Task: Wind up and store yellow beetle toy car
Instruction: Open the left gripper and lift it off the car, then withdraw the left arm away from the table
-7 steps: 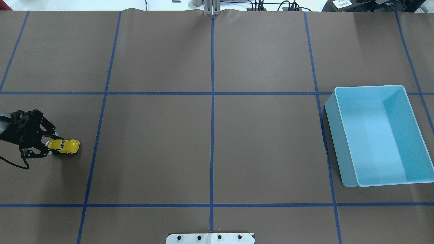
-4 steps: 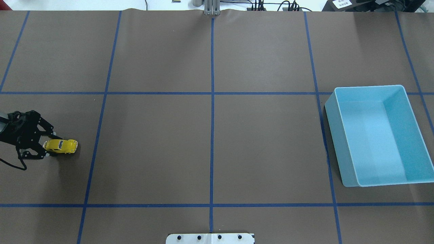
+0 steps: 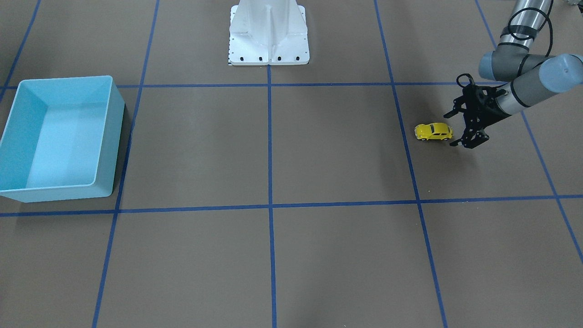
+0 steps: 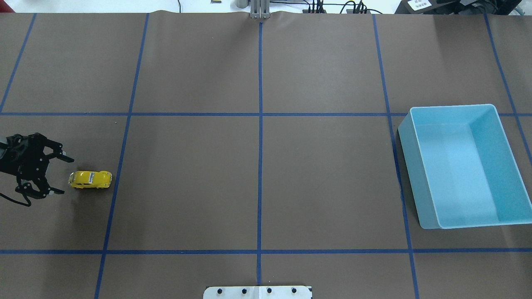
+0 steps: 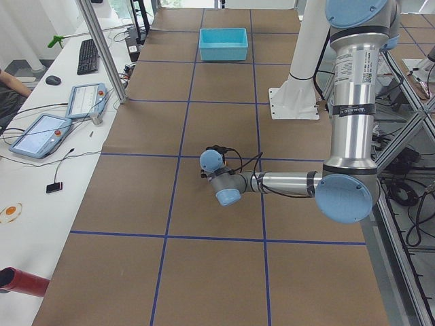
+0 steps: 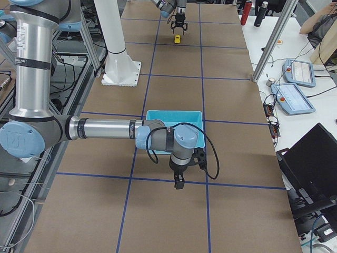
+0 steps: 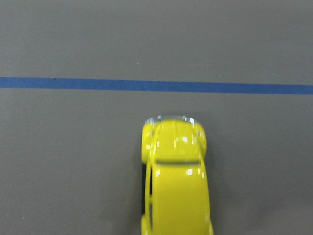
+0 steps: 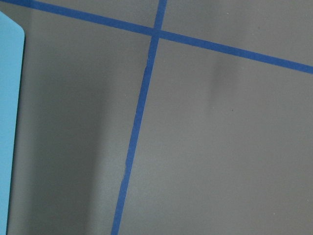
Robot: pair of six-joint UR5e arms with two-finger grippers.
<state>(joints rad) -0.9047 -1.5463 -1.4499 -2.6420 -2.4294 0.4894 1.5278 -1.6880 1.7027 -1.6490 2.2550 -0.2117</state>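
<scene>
Item: yellow beetle toy car [image 4: 90, 179]. It stood on its wheels on the brown bench [image 4: 187, 182], near the robot's left end, clear of all else.
Left end effector [image 4: 65, 175]: released, jaws spread wide, empty, just beside one end of the car without touching it.
Light blue bin [image 4: 453, 106]: well apart, at the opposite end.
Right end effector [image 6: 178, 182]: hung low beside the bin; jaws spread wide.

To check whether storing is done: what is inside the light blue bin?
Inside the light blue bin only bare floor and inner walls show; one wall hides a floor strip at its foot. The yellow beetle toy car stands on the table by the open left gripper.
</scene>
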